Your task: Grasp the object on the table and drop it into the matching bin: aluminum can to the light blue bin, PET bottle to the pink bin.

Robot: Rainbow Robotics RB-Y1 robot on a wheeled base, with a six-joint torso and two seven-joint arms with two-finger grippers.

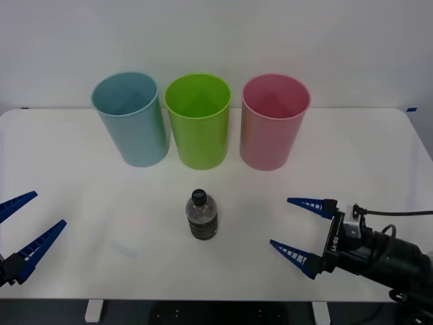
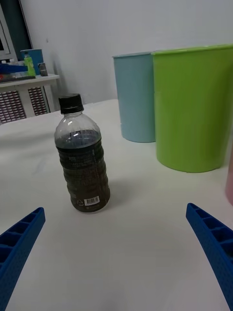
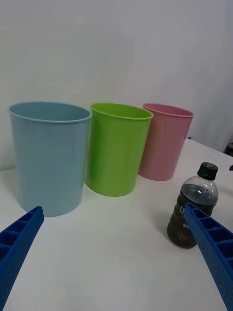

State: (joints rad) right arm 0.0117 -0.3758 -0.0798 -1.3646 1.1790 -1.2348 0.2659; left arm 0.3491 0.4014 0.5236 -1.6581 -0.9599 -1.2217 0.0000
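**Approach to the bottle, no grasp yet**

Stood upright mid-table: PET bottle, before the lime green bin. Right gripper beside it, spread wide, apart. Left gripper spread, idle at table edge. Next, probably: advance, pinch, carry to pink bin.

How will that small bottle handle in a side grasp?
The PET bottle looks nearly full of dark liquid, so probably heavy for its size. Its ribbed sides should aid grip. Standing upright on the table, it could tip if the open right gripper nudges it high.
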